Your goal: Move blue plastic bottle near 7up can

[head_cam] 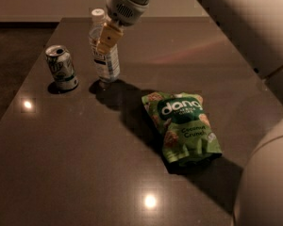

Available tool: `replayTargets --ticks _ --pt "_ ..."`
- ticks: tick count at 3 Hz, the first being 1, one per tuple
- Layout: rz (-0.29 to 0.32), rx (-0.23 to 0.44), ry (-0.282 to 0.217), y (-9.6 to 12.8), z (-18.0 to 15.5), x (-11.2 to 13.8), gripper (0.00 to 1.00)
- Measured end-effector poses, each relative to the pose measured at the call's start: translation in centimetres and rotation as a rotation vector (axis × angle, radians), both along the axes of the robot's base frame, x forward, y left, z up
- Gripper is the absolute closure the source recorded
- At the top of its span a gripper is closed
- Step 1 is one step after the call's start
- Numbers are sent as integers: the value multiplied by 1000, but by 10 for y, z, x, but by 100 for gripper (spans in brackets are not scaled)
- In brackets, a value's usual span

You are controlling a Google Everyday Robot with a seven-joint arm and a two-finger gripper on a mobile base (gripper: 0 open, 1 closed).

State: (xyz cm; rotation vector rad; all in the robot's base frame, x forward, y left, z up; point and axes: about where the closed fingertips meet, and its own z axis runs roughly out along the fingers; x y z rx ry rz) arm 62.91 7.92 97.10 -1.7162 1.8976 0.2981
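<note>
The claw (107, 37) pinches the bottle (105, 62) high on its body, likely to keep it upright, near the can (61, 68) by the desk's (85, 154) far left corner.

Glossy dark table (85, 173) with light glints (150, 201); perhaps pale wall (37, 1) behind.

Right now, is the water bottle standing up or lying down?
Standing up, nearly straight: the blue plastic bottle has its white cap on top, and the gripper grips its upper part.
</note>
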Motion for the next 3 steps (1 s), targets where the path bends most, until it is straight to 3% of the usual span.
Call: replayTargets --ticks 1,3 --pt "45 -31 20 17 -11 -8 85" --pt "96 -49 65 38 -24 -10 38"
